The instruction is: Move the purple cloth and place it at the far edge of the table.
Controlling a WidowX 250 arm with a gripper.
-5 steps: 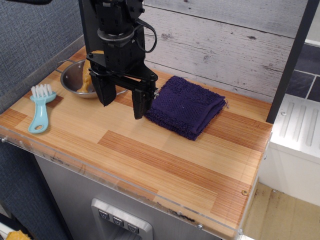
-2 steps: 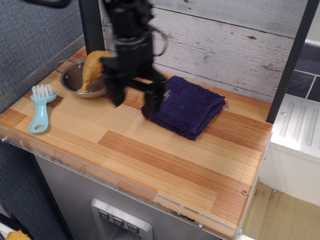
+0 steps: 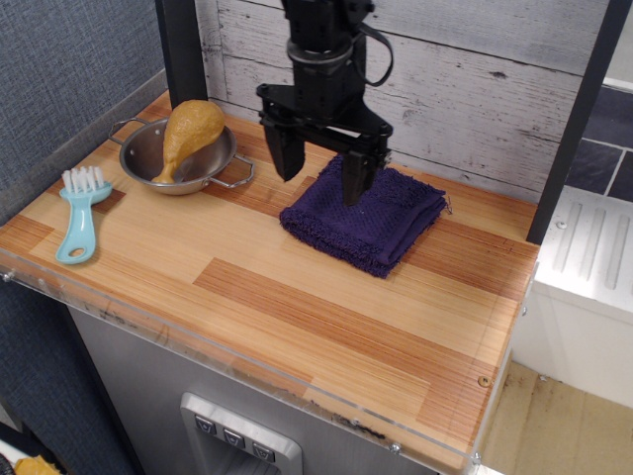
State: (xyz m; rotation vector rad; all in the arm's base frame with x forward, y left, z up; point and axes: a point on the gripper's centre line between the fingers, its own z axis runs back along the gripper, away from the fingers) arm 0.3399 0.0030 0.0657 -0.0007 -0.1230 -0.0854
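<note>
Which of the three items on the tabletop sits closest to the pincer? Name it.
The dark purple folded terry cloth. The open pincer hangs right over its back-left corner, while the steel bowl holding a yellow drumstick and the light blue brush lie farther left.

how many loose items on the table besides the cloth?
3: a steel bowl at back left, a toy drumstick resting in it, a blue brush near the left front edge. None seem hidden.

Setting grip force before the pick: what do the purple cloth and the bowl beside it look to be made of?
The purple cloth looks like thick terry fabric: looped, nubbly matte surface, fuzzy edges, folded into soft layers. The bowl appears to be bare metal, probably steel: grey reflective sheen, thin rim, wire handles. The gripper hangs open over the cloth's rear left corner.
</note>
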